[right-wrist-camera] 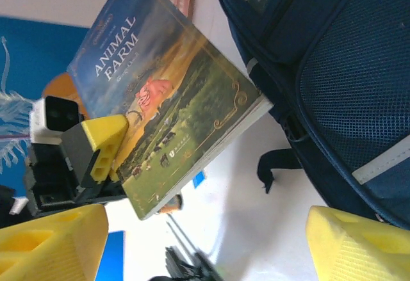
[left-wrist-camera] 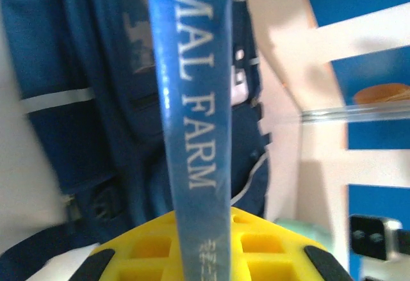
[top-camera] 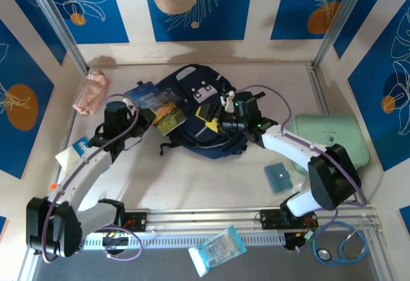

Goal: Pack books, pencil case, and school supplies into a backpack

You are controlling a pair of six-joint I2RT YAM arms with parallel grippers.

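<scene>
The navy backpack lies in the middle of the table, also in the left wrist view and the right wrist view. My left gripper is shut on the "Animal Farm" book, held up just left of the backpack. The book's blue spine stands between the yellow fingers of the left gripper. My right gripper hovers over the backpack, facing the book's cover. This right gripper is open and holds nothing. The pink pencil case lies at the far left. A teal square pad lies at the right front.
A mint-green case sits against the right wall. A plastic-wrapped packet and a stethoscope lie past the front rail. A white flat item lies partly under the left arm. Walls close in on three sides.
</scene>
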